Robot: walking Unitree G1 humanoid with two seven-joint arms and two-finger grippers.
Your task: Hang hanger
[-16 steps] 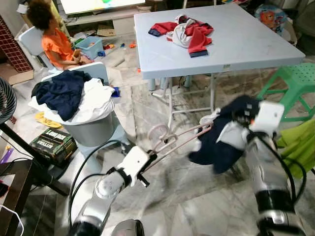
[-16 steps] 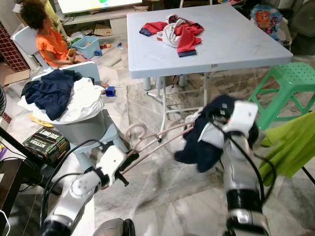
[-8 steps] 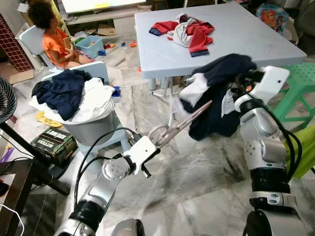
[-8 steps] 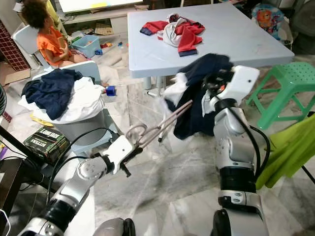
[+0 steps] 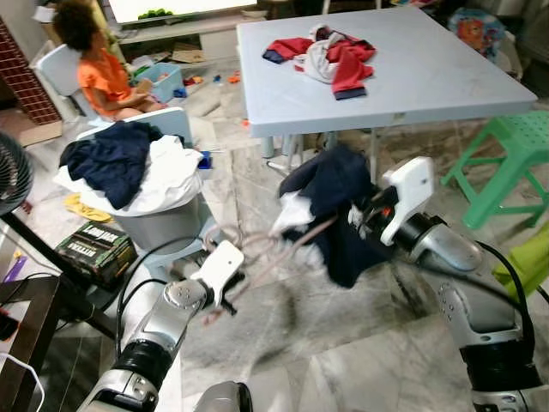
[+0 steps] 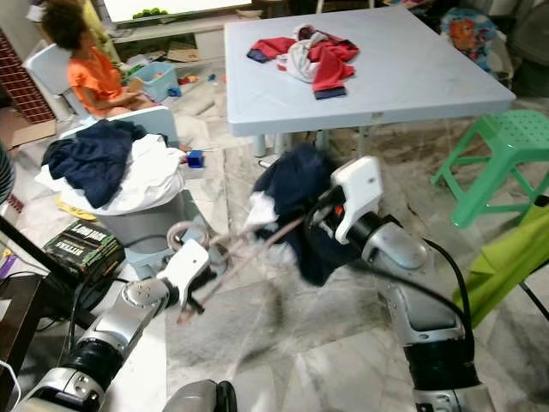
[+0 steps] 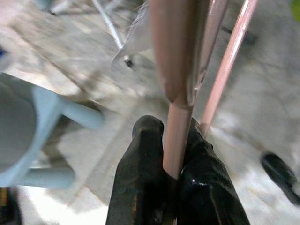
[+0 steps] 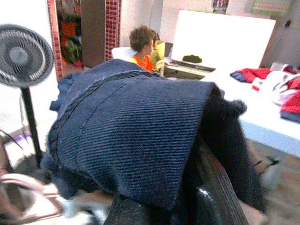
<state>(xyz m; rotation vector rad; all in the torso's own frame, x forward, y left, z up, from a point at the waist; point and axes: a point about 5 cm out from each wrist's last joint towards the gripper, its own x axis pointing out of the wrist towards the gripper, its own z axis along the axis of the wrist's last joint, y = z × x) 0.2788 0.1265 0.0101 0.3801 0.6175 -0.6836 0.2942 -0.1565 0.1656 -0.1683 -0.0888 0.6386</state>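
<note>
A pale blue table (image 5: 446, 77) stands on the marble floor (image 5: 343, 360), with a heap of red and white clothes (image 5: 330, 56) near its far left corner. A green stool (image 5: 502, 150) sits beside the table's right edge. Left of the table, a grey bin (image 5: 159, 227) overflows with dark blue and white laundry (image 5: 129, 167). A person in an orange shirt (image 5: 103, 77) sits beyond it. A fan (image 5: 13, 172) stands at far left, with a cardboard box (image 5: 94, 249) beside the bin.

A lived-in home room: marble floor (image 5: 343, 360), light-blue folding table (image 5: 429, 77) strewn with clothes (image 5: 330, 53), an overflowing laundry basket (image 5: 159, 227), green plastic stool (image 5: 502, 159), standing fan (image 5: 10, 172), a person (image 5: 103, 77) sitting among toys
</note>
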